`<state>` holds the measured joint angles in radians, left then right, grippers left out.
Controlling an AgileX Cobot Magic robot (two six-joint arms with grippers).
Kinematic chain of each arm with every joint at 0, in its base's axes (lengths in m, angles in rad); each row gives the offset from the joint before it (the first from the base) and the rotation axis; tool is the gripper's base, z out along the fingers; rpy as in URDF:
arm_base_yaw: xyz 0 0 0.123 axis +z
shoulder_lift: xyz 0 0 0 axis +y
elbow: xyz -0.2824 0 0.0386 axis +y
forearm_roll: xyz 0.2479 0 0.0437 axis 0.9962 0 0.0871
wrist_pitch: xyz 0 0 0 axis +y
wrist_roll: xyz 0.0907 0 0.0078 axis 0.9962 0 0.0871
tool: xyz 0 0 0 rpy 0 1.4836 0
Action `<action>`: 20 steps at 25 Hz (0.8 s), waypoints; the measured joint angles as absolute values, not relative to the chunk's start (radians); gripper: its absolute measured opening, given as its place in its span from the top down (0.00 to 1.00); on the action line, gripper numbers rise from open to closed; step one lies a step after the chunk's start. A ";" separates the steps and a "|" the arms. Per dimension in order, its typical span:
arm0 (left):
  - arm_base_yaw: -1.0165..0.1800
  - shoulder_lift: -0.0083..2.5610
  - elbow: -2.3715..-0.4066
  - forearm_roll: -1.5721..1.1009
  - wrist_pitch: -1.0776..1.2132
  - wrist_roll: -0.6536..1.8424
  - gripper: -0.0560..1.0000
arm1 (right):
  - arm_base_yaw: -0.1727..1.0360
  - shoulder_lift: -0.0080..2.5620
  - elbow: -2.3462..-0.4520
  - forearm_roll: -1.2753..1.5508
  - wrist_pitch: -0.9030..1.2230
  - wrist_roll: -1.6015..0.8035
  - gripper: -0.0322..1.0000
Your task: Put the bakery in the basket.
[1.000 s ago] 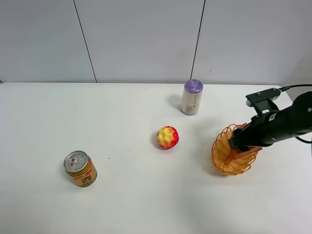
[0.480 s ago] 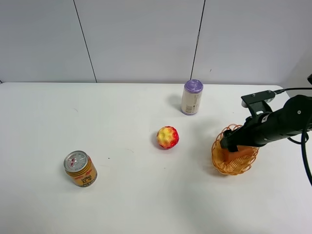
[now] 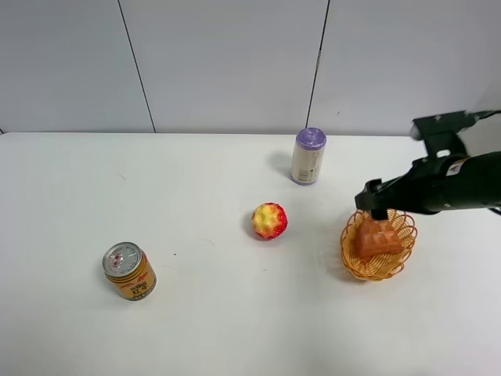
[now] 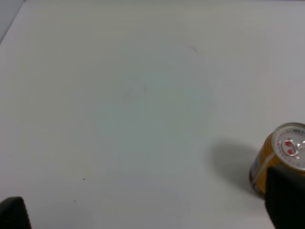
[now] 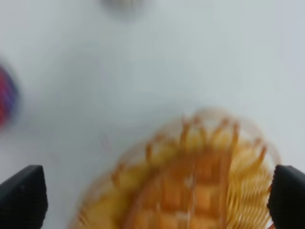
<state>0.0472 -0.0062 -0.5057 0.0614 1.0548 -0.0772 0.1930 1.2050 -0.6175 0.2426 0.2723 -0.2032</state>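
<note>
The waffle piece [image 3: 376,237] is seen lying inside the wicker basket [image 3: 351,252], and the right gripper [image 3: 371,202] is held just above the basket's far rim with its fingers spread wide apart and nothing between them. In the blurred right wrist view, the waffle [image 5: 190,200] is framed by the basket's loops [image 5: 238,143]. The left gripper [image 4: 147,214] is spread open over bare table [image 4: 119,95], a drink can [image 4: 281,160] beside one fingertip.
</note>
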 joint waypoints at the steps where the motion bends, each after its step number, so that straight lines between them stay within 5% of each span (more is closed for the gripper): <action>1: 0.047 -0.006 -0.506 0.061 1.055 -0.077 0.01 | 0.193 1.144 -0.618 0.252 0.283 -0.203 0.08; 10: 0.047 -0.006 -0.506 0.061 1.055 -0.077 0.01 | 0.118 0.576 -0.618 0.190 0.525 -0.126 0.08; 20: 0.047 -0.006 -0.506 0.061 1.055 -0.077 0.01 | 0.020 0.267 -0.566 0.092 0.845 -0.065 0.08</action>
